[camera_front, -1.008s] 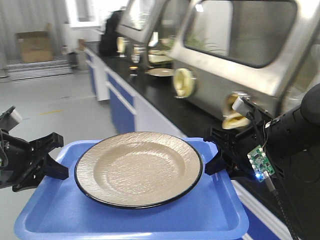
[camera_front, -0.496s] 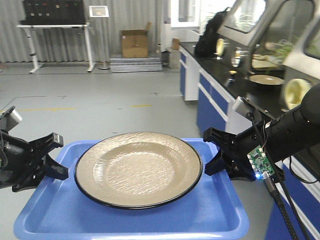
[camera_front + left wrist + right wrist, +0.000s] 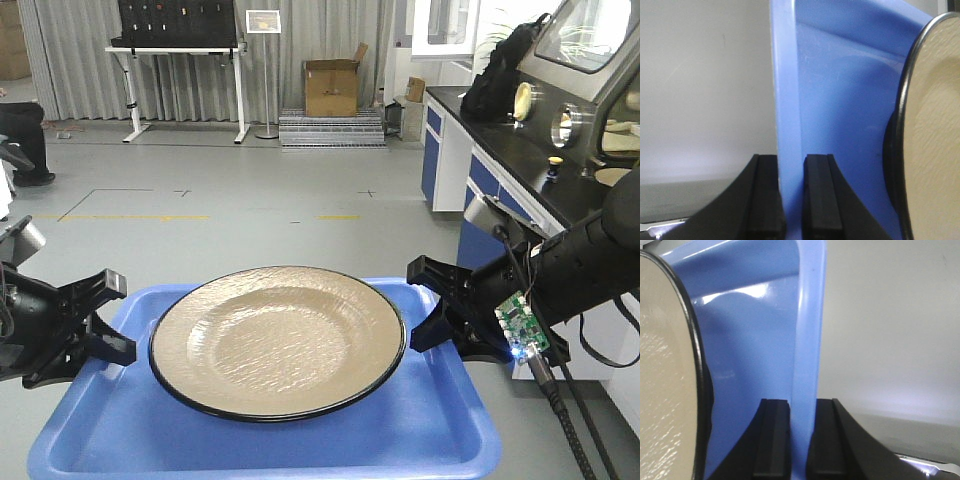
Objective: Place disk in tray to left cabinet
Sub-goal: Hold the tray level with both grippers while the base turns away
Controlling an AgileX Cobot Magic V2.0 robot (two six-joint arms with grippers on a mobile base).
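Grey floor (image 3: 250, 200); disk (image 3: 278, 340) centred between left pincer (image 3: 113, 317), right pincer (image 3: 422, 305), both clenched on tray (image 3: 430, 420).

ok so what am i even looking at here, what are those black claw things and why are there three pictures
It is a two-armed robot on a mobile base. The wide picture looks forward from the robot; the two close-ups come from cameras on its wrists. The black claws are its grippers: the left gripper and the right gripper each pinch a side lip of a blue rectangular plastic tray, held in the air over the floor. On the tray lies a round glossy beige plate with a thin black rim.
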